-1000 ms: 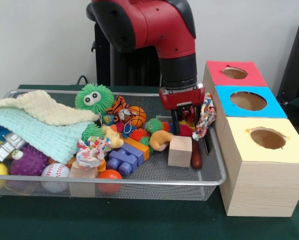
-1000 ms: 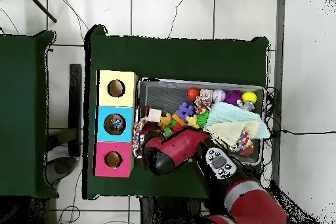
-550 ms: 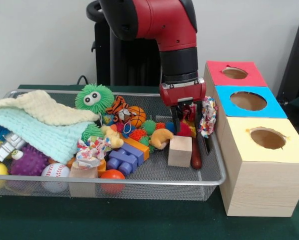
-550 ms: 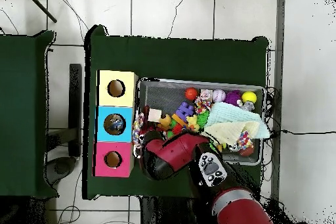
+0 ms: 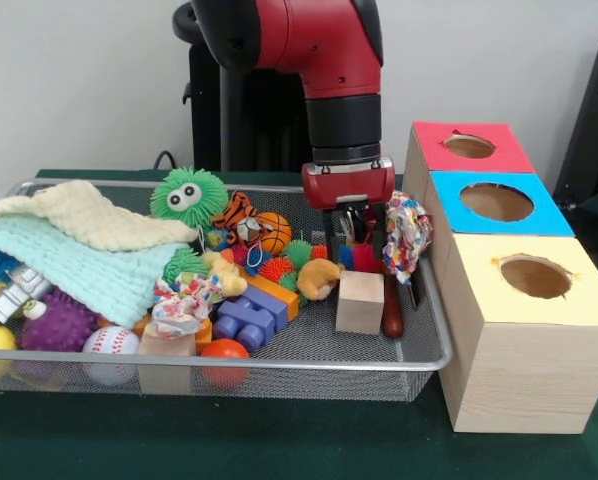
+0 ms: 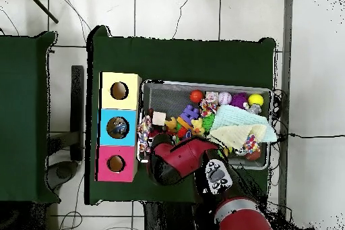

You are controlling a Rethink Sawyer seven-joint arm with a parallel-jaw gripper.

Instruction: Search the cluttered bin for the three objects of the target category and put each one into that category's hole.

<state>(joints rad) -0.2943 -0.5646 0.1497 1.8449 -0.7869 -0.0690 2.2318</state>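
The rag toy (image 5: 406,236), a knotted bundle of multicoloured fabric, leans upright beside the gripper (image 5: 360,232) at the bin's (image 5: 279,357) right end, right by the boxes. The boxes sit in a row: red (image 5: 468,147), blue (image 5: 497,202), yellow (image 5: 534,277), each with a round hole on top.

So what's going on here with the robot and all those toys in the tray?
The red robot arm is reaching down into the right end of a wire mesh bin full of toys. Its gripper hangs just above the toys, behind a plain wooden cube, and a multicoloured fabric toy leans beside it, near the bin's edge. Next to the bin stand three boxes with round holes on top: red, blue and yellow.
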